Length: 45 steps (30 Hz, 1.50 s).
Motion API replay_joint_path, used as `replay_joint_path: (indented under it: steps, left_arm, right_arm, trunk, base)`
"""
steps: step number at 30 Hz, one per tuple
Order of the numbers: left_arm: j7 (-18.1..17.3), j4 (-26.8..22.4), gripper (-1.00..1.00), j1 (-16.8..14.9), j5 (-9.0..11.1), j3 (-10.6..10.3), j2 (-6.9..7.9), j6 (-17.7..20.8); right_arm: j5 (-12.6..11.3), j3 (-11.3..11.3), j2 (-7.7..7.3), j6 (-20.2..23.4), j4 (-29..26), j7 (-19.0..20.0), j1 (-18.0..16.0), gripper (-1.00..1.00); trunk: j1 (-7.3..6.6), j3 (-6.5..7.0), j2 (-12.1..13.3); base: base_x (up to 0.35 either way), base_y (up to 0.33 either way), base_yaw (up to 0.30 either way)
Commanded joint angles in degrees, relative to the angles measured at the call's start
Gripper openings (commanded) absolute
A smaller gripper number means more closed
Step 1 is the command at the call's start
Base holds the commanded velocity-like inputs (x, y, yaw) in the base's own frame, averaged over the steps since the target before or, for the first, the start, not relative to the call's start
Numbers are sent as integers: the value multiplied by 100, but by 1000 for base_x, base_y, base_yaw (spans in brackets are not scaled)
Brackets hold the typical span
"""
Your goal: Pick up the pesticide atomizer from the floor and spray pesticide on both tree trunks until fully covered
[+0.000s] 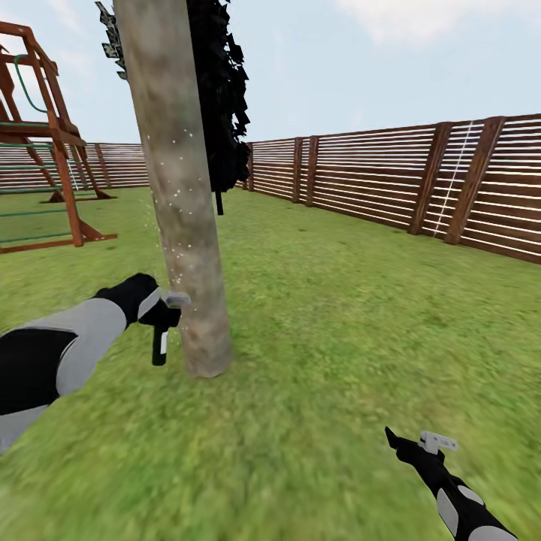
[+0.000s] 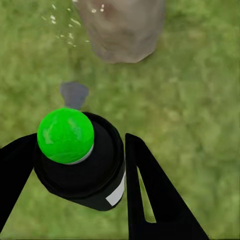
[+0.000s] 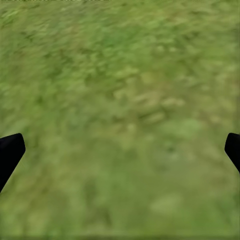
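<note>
Our left gripper (image 2: 75,180) clamps the small black green-capped pesticide atomizer (image 2: 80,160) between its jaws, just before the mottled grey-brown tree trunk (image 1: 180,195) (white droplets speckle it); coverage looks partial. Right gripper (image 3: 120,150) spread, empty.

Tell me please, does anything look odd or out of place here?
Nothing looks damaged. White droplets fleck the grey-brown mottled tree trunk, expected spray. One oddity: the small black atomizer between the left gripper's fingers has a bright green button on top.

Black green-capped pesticide atomizer (image 2: 80,160) beside droplet-speckled tree trunk (image 1: 180,188).
</note>
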Motion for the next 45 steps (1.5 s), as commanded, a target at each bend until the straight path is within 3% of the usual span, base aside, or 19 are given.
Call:
replay_joint_path:
  steps: [1, 3, 6, 9, 14, 16, 25, 27, 30, 33, 37, 45]
  left_arm:
    - [2, -2, -100, 131, -4, -4, 0, -59]
    - [4, -2, -100, 564, 2, -8, -21, -385]
    - [-1, -2, -100, 1009, 8, -12, -45, -577]
    - [-14, -2, -100, 1535, 12, -13, -182, -735]
    - [-41, -11, -100, 1650, 25, -5, -612, -740]
    - [-20, -234, -100, 1652, 22, 7, -651, -787]
    - [13, -824, -100, 1675, 55, 186, -637, -1177]
    - [13, -835, -100, 1919, 58, 195, -620, -1229]
    - [20, -837, -100, 2283, 103, 199, -496, -1781]
    - [22, -837, -100, 2593, 369, 199, -444, -1918]
    - [20, -840, -100, 2633, 431, 200, -343, -2019]
    - [16, -845, -100, 2636, 443, 302, -326, -2096]
  right_arm:
    - [0, 0, 1, 0, 0, 0, 0, 100]
    - [0, 0, 2, 0, 0, 0, 0, 100]
    - [0, 0, 1, 0, 0, 0, 0, 100]
    - [0, 0, -1, 0, 0, -2, 0, 100]
    - [13, 5, -4, -6, 2, 13, 0, 100]
    - [16, 8, -7, -6, 7, 10, 0, 100]
    - [17, 9, -7, -7, 17, 7, 0, 100]
    - [17, 9, -7, -5, 17, 7, 0, 100]
    - [17, 9, -7, -6, 15, 7, 0, 100]
    - [11, 9, -7, -7, 10, 7, 0, 100]
    - [16, 9, 0, -7, 9, 7, 0, 100]
    - [9, 1, 4, -1, 0, 7, 0, 100]
  trunk:
    - [-1, 1, -1]
    - [-1, 1, -1]
    - [-1, 1, -1]
    - [-1, 1, -1]
    - [-1, 1, -1]
    - [-1, 1, -1]
    - [-1, 1, -1]
    - [-1, 1, -1]
    - [-1, 1, -1]
    - [-1, 1, -1]
    - [-1, 1, -1]
    - [-1, -9, -1]
  base:
    - [0, 0, 0]
    - [0, 0, 0]
    - [0, 0, 0]
    - [0, 0, 0]
    - [0, 0, 0]
    - [0, 0, 0]
    - [0, 0, 0]
    - [0, 0, 0]
    - [0, 0, 0]
    - [0, 0, 0]
    - [0, 0, 0]
    - [121, -148, 75]
